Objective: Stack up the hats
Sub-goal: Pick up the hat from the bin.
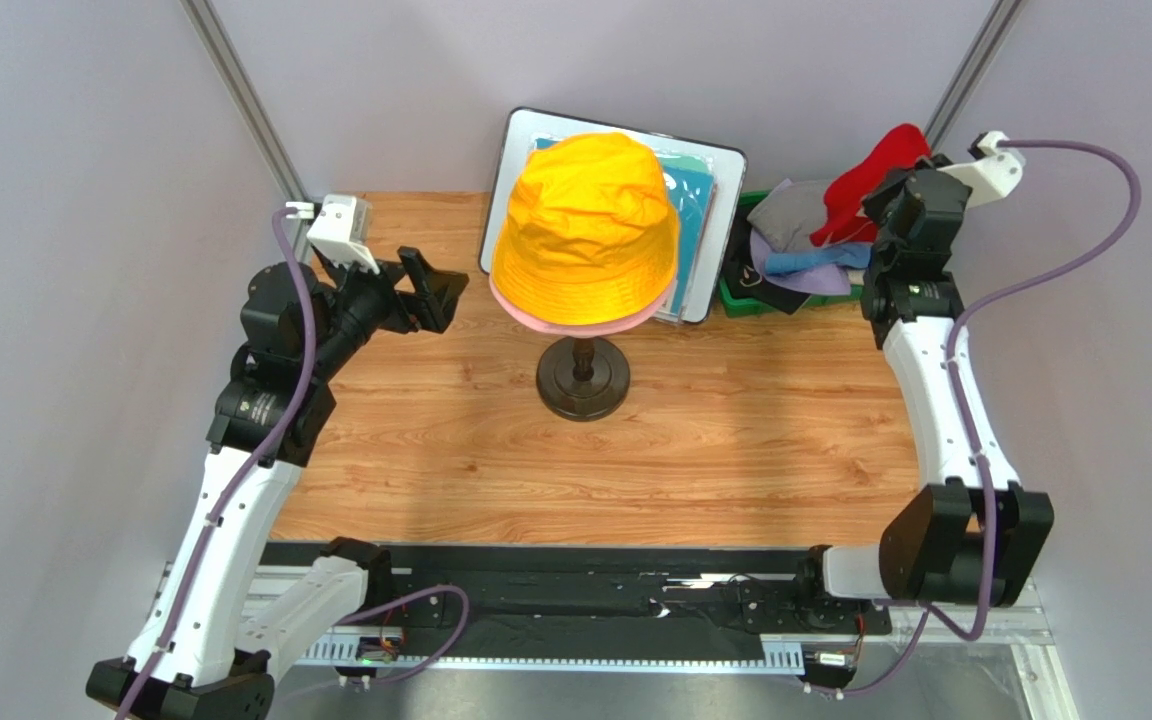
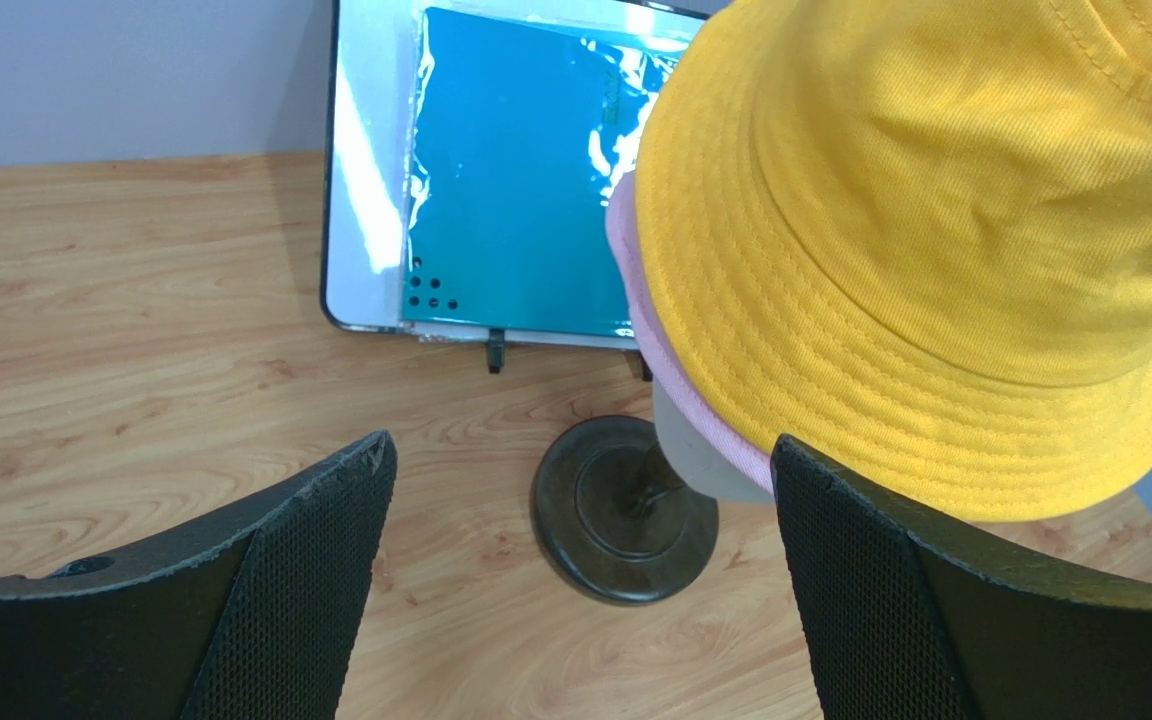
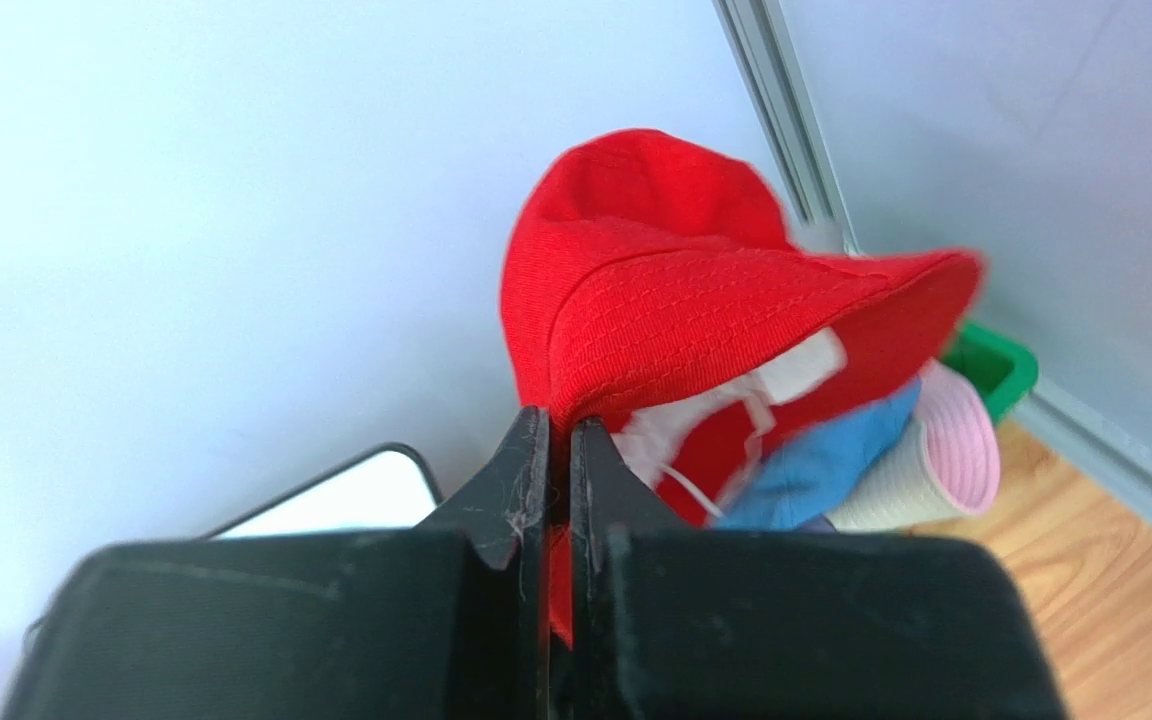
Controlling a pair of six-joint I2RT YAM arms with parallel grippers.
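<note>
We log the right gripper [image 3: 558,435] pinched shut on the brim of the red hat [image 3: 657,285], held over the green bin [image 3: 997,365] at the far right corner of the worktop [image 1: 432,450]; left gripper [image 1: 437,290] wide open, empty, near the orange-yellow hat [image 1: 585,225]; that hat sits over the pink hat [image 1: 564,321] on the stand [image 1: 584,378].

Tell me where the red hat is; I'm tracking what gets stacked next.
The red hat is at the top view's far right corner, pinched in the right gripper above the green bin.
</note>
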